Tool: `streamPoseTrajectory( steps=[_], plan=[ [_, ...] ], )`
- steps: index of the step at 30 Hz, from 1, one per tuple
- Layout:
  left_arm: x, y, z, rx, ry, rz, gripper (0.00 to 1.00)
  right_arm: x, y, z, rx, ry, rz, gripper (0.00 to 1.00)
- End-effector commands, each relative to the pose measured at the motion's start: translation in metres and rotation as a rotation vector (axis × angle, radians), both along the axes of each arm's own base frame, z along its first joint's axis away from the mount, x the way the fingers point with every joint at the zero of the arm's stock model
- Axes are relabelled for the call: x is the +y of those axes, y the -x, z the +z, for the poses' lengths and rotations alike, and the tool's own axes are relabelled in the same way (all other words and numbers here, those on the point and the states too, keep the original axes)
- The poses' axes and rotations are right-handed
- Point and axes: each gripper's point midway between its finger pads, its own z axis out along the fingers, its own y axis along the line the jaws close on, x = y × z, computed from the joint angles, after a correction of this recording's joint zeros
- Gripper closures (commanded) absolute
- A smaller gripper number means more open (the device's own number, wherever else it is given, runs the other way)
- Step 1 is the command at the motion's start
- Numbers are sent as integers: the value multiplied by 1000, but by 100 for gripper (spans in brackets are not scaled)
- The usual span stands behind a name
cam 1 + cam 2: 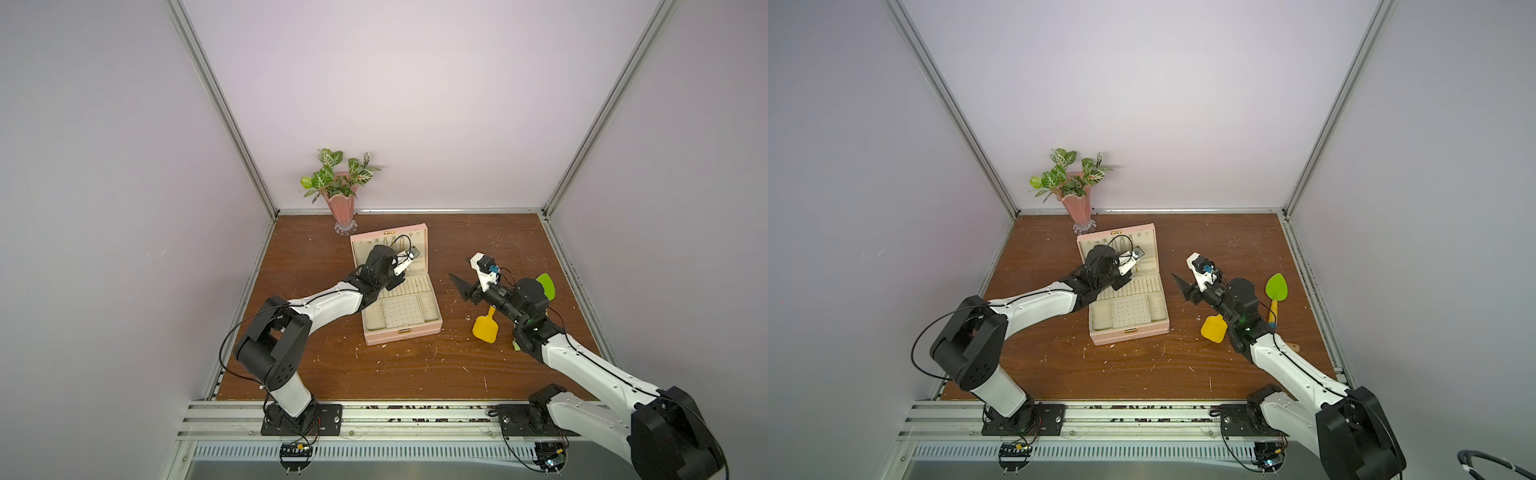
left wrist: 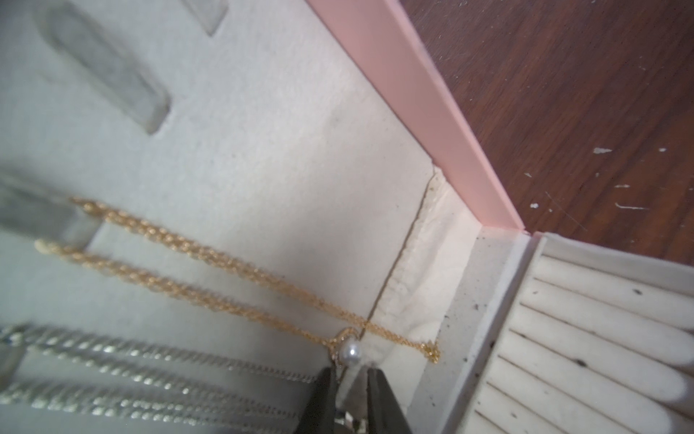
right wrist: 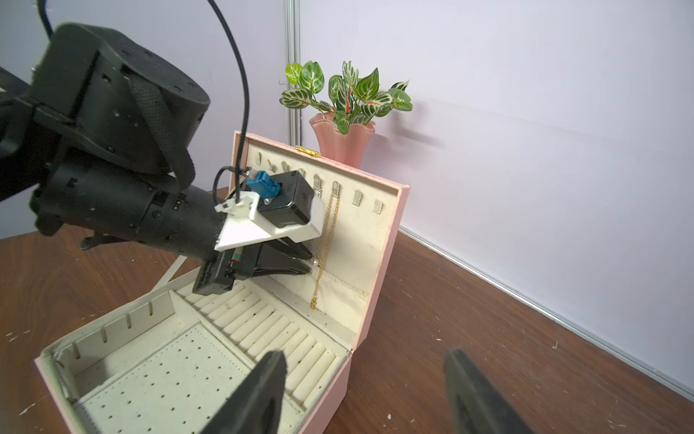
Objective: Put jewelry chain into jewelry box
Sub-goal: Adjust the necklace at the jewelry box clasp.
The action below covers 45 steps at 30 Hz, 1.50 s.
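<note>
The jewelry chain (image 2: 225, 256) is hanging on the cream lining inside the raised lid of the jewelry box (image 1: 399, 332), its pale bead (image 2: 351, 351) at the low end. We are seeing the left gripper (image 2: 349, 377) pointing at that bead, jaws narrowed to a slit; whether they are pinching the chain we cannot tell. At the box's 3 o'clock, the right gripper (image 3: 365, 355) is hovering, jaws spread wide, grasping nothing. A yellow spatula (image 1: 485, 328) is lying at 4 o'clock.
</note>
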Motion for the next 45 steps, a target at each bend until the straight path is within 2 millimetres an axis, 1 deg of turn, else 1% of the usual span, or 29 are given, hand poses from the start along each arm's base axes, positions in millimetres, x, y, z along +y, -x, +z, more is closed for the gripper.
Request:
streamPoseTrajectory(
  steps=[1,4,8,13,15,18,20,22,23,27,30,33,35,38,41,42,45],
  plan=[
    [14,-8,-6,0,-60,69,81,0,4,17,-50,-37,16,31],
    [21,-9,-13,10,-101,96,80,1,4,17,-49,-43,23,31],
    [28,-8,-16,12,-128,120,73,1,4,18,-49,-51,24,31],
    [33,-8,-11,-7,-134,143,73,0,4,17,-46,-55,22,31],
    [35,-9,-11,-12,-143,148,76,0,4,17,-45,-57,23,31],
    [38,-11,-17,-11,-173,163,85,3,7,18,-49,-59,48,31],
    [39,-11,-16,-17,-176,166,92,3,7,18,-51,-60,46,31],
    [37,-10,-9,-31,-150,157,97,3,7,17,-46,-58,48,31],
    [35,-10,-5,-36,-129,148,98,4,7,17,-44,-58,48,31],
    [29,-7,12,-24,-6,101,99,7,4,16,-5,-82,59,30],
    [29,-7,18,3,74,80,99,10,-2,13,83,-147,60,31],
    [28,-6,20,35,118,63,99,20,-6,10,177,-215,62,36],
    [27,-5,20,61,141,53,99,31,-6,7,230,-247,60,41],
    [27,-4,17,76,152,49,99,49,-7,0,301,-294,38,46],
    [29,-3,14,84,158,52,99,64,-14,-10,392,-363,18,49],
    [30,-2,15,80,166,56,99,70,-18,-17,439,-383,21,51],
    [29,0,24,54,196,51,98,85,-28,-28,509,-388,23,53]
  ],
)
